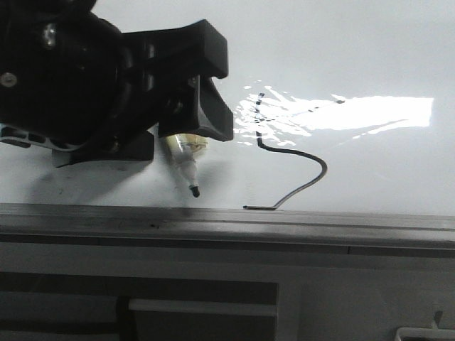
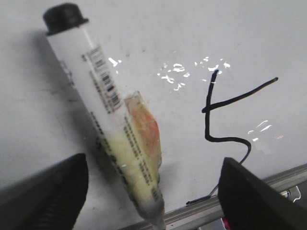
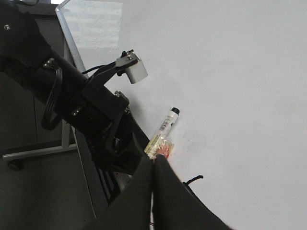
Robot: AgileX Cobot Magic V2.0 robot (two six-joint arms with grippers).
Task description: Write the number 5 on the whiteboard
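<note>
Grey frame edge (image 1: pixel 227 220) runs under the shiny whiteboard (image 1: pixel 355 42). Left gripper (image 2: pixel 144 191), fingers apart, marker (image 2: pixel 110 124) between; number 5 (image 2: pixel 223 115) at three o'clock. Right gripper (image 3: pixel 154 167) fingers together.

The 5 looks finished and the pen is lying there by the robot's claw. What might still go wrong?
The marker lies loose on the whiteboard between the open left gripper fingers; it might roll off the frame edge. Its uncapped tip or the gripper may smear the number 5.
</note>
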